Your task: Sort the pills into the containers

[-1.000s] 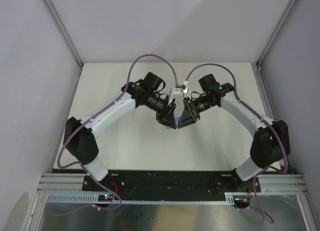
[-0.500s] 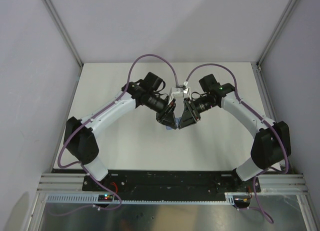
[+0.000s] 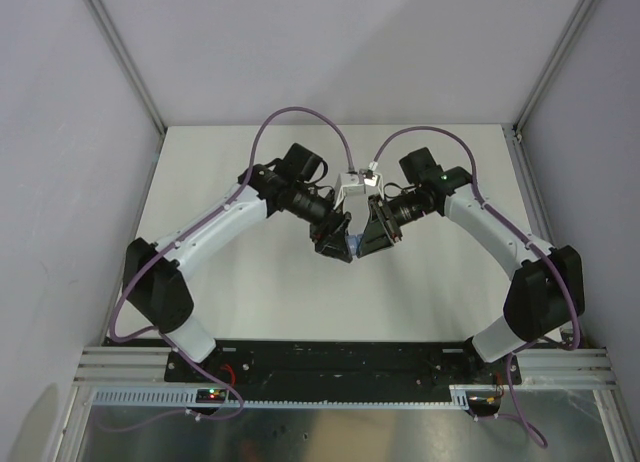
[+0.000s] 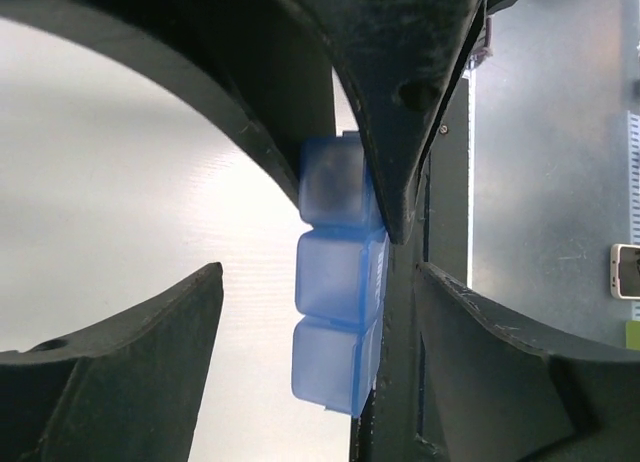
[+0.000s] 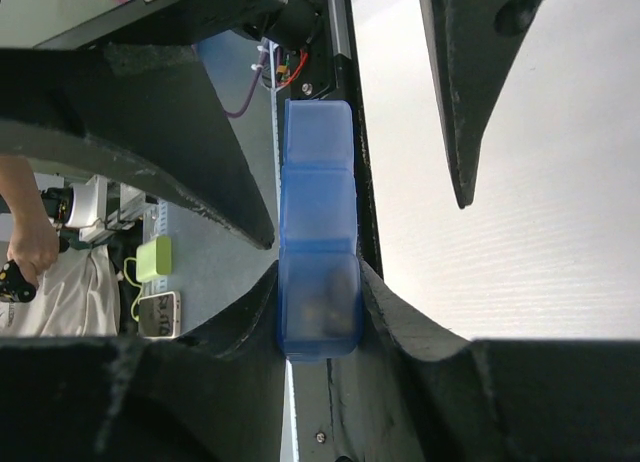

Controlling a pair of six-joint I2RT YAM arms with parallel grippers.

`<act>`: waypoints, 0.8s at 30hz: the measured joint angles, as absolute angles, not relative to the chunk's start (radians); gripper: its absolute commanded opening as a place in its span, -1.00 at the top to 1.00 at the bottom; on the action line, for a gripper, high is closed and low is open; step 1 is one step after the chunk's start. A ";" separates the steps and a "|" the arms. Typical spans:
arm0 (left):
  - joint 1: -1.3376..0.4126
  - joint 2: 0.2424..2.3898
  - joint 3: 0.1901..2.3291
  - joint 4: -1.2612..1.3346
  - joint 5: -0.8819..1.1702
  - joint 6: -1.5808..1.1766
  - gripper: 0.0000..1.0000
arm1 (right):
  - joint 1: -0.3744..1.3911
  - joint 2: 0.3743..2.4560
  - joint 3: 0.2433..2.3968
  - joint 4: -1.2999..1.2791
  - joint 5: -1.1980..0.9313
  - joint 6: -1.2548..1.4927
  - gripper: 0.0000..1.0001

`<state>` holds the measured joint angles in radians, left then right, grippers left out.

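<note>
Right wrist cam: right gripper (image 5: 318, 282) pinches the containers strip (image 5: 318, 182) by its end compartment; left gripper (image 4: 318, 272) has its fingers spread either side, not gripping.

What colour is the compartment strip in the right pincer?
The strip is translucent blue; the right wrist view shows it best.

Both arms reach forward from their bases and fold inward at the elbows, with the wrists tipped down so the two hands meet tip to tip. The left hand (image 3: 340, 248) has its fingers (image 4: 140, 362) spread wide and gripping nothing. Facing it, the right hand (image 3: 365, 244) has its fingers (image 5: 405, 322) pinched on the containers (image 5: 318, 232), at the compartment nearest its own palm.
</note>
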<state>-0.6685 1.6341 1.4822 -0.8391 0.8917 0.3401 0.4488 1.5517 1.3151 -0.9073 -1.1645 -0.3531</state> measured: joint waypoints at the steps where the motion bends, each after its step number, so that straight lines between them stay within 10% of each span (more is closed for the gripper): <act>1: -0.665 1.629 1.479 -0.839 0.890 0.340 -0.51 | 0.449 1.550 1.315 -0.907 -1.165 -0.353 1.00; 11: -0.647 1.592 1.429 -0.842 0.888 0.345 -0.10 | 0.439 1.541 1.315 -0.908 -1.169 -0.356 1.00; 24: -0.646 1.588 1.406 -0.854 0.916 0.348 0.97 | 0.437 1.541 1.314 -0.903 -1.158 -0.375 1.00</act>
